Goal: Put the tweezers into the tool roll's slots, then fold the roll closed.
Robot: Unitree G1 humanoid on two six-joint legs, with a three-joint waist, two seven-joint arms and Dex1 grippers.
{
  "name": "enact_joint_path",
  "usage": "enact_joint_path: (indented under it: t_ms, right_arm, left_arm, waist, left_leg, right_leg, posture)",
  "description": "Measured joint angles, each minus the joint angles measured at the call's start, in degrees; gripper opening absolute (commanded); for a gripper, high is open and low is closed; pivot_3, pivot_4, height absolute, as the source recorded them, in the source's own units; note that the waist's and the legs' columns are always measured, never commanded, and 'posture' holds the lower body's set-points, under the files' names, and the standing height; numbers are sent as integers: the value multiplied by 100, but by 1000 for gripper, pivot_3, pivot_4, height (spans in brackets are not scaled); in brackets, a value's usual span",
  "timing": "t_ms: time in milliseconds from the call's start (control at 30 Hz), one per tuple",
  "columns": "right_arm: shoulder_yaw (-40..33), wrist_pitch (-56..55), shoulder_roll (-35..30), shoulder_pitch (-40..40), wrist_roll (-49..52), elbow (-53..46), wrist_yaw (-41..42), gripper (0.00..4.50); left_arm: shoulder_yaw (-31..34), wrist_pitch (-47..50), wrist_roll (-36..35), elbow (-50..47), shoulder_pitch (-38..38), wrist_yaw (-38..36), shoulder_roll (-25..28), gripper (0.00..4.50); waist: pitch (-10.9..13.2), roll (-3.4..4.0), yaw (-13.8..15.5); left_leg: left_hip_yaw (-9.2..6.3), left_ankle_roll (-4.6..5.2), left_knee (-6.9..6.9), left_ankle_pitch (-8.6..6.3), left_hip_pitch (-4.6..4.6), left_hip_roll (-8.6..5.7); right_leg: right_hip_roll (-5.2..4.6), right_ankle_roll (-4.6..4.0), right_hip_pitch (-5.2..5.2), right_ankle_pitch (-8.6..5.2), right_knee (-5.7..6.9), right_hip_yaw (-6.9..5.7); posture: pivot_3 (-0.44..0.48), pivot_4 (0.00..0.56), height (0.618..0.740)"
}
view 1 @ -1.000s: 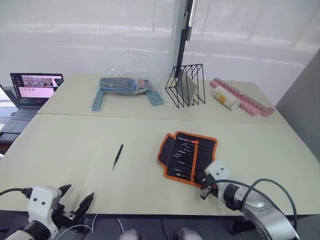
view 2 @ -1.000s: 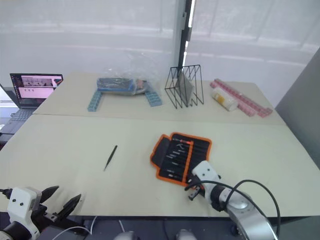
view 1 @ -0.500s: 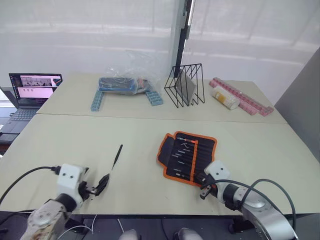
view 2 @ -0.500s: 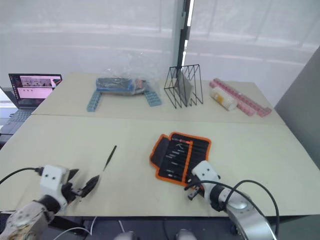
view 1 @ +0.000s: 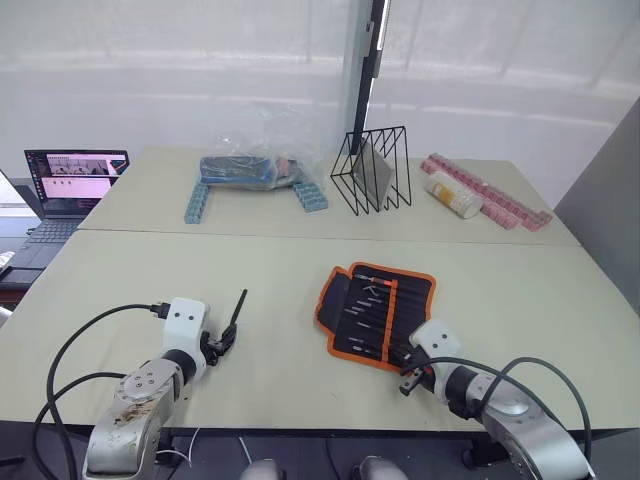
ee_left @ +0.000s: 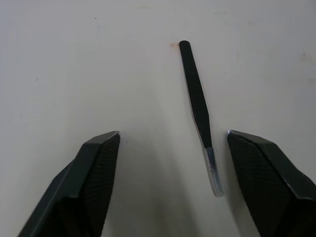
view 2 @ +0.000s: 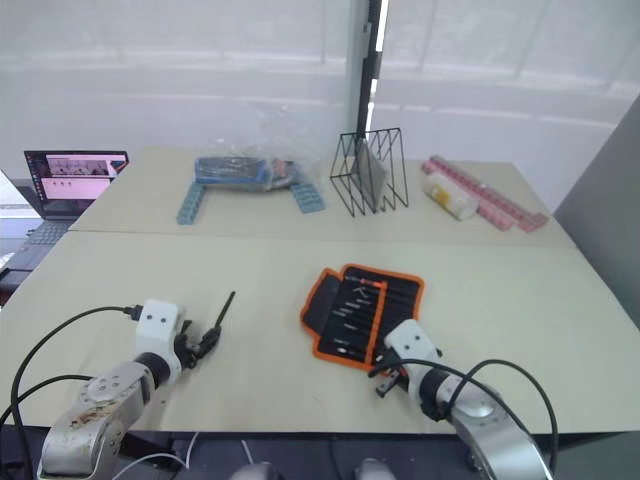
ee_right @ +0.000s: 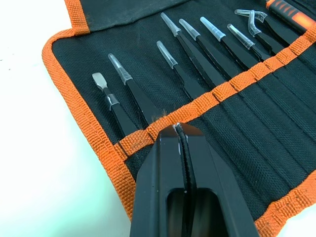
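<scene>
One loose black tweezer (view 1: 236,311) lies on the table's left half, its pointed tip toward me. My left gripper (view 1: 222,343) is open just short of it; in the left wrist view the tweezer (ee_left: 197,106) lies between the spread fingertips (ee_left: 101,153), closer to one of them, untouched. The tool roll (view 1: 376,312), black with orange trim, lies unrolled right of centre. Several tweezers (ee_right: 190,54) sit in its slots (ee_right: 256,98). My right gripper (view 1: 405,378) is shut at the roll's near edge, its tip over the orange band (ee_right: 212,94).
A laptop (view 1: 70,180) stands open at the far left. Along the back are a clear plastic bag with blue parts (view 1: 250,165), a black wire rack (view 1: 372,170) and pink strips with a white cylinder (view 1: 480,195). A cable trails from each arm.
My left arm has come forward from the table's front edge to the loose tweezer. The right gripper and the roll have stayed put.
</scene>
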Motion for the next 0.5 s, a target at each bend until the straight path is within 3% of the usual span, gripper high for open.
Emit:
enact_joint_path:
  t_ms: [233,500]
  right_arm:
    - [-10,3,0,2,2,-11,-48,0]
    - [-11,20,5,-7,3,-20,-55,0]
  left_arm:
    - [-189,-121,45,310,-301,18,-32,53]
    - [-238,-232,30,352,-314,-46,-5,53]
  waist:
    - [-12,18,5]
    - [-13,24,-4]
  left_leg:
    - [0,-1,0,0,-3,-1]
    - [-4,-1,-4,0,-6,-1]
  right_leg:
    - [-7,1,4,0,-6,0]
    - [-17,0,2,-1,-12,9]
  posture:
    - [0,150,725]
    - [0,150,725]
